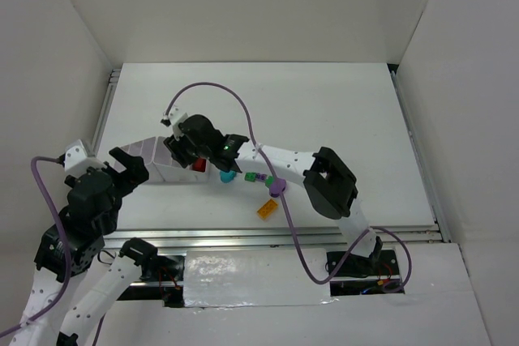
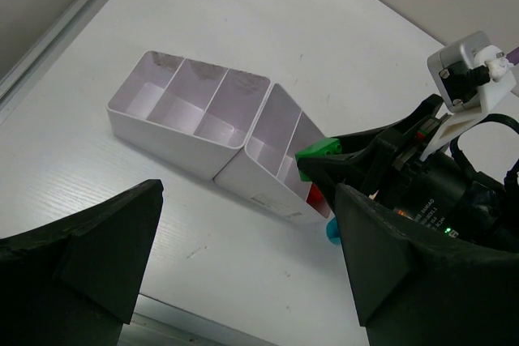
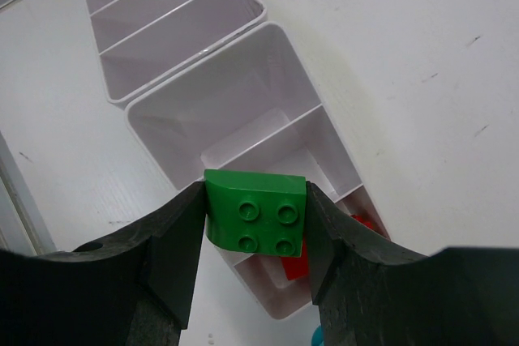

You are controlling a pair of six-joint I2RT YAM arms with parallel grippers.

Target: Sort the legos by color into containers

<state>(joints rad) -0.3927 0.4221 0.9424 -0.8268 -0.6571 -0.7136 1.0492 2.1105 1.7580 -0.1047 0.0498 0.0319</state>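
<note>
My right gripper [image 3: 255, 200] is shut on a green lego [image 3: 255, 215], studs facing the camera, held above the white divided containers [image 3: 162, 131], over a compartment beside the end one holding a red lego [image 3: 296, 266]. In the top view the right gripper [image 1: 186, 151] hovers over the containers [image 1: 150, 151]. The left wrist view shows the green lego [image 2: 318, 151], the red lego [image 2: 318, 198] and the other compartments [image 2: 174, 139] without bricks. My left gripper [image 2: 243, 237] is open and holds nothing, near the containers' left end [image 1: 130, 164].
Loose legos lie right of the containers: a teal one [image 1: 227, 176], a green and purple pair [image 1: 255, 177], a purple oval [image 1: 278, 187] and an orange one [image 1: 267, 210]. A purple cable [image 1: 235, 99] loops over the right arm. White walls enclose the table.
</note>
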